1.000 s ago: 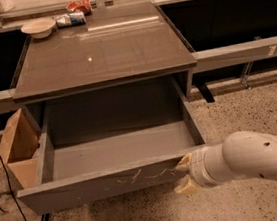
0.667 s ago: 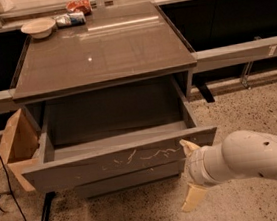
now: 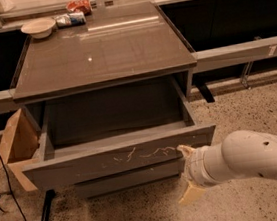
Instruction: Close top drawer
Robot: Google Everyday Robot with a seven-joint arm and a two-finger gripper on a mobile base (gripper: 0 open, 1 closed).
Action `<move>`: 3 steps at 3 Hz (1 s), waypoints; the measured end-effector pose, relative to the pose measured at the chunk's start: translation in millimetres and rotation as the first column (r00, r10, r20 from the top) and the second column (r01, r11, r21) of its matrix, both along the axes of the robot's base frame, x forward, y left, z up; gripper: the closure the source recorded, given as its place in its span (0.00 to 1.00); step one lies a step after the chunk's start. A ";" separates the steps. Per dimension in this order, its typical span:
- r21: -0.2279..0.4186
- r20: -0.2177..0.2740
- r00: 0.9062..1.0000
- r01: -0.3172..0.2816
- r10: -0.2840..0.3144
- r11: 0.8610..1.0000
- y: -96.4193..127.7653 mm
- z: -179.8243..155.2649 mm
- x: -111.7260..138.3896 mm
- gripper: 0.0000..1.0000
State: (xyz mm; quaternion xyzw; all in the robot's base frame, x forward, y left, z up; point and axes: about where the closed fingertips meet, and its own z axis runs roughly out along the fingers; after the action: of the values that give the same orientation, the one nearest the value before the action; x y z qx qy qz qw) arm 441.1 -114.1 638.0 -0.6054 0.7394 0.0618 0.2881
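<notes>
The top drawer (image 3: 119,158) is pulled partly out of the grey cabinet (image 3: 101,49). Its flat front has no handle and bears pale scratch marks near centre-right. Its inside looks empty. My gripper (image 3: 185,173) is at the right end of the drawer front, on the end of the white arm (image 3: 245,162) that comes in from the lower right. Its pale fingers are spread, the upper fingertip (image 3: 186,150) touching the front panel and the lower one hanging below it. It holds nothing.
A plain lower drawer front (image 3: 132,179) sits under the open one. A white bowl (image 3: 38,27) and snack packets (image 3: 70,17) lie at the back of the cabinet top. An open cardboard box (image 3: 16,142) and a black cable (image 3: 7,189) are on the left floor.
The top drawer has slid back into the cabinet, most of it early on. My gripper stays against the right end of the drawer front.
</notes>
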 end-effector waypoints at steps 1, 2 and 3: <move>0.000 0.000 1.000 0.000 0.000 1.000 0.1 0.0 0.1 0.43; 0.003 0.029 1.000 -0.012 0.012 1.000 7.4 0.5 7.3 0.74; 0.011 0.054 0.998 -0.029 0.028 1.000 15.6 0.0 16.3 0.97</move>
State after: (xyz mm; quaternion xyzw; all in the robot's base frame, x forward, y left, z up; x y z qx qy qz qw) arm 457.4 -98.5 637.9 -0.6157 0.7222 0.0540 0.3105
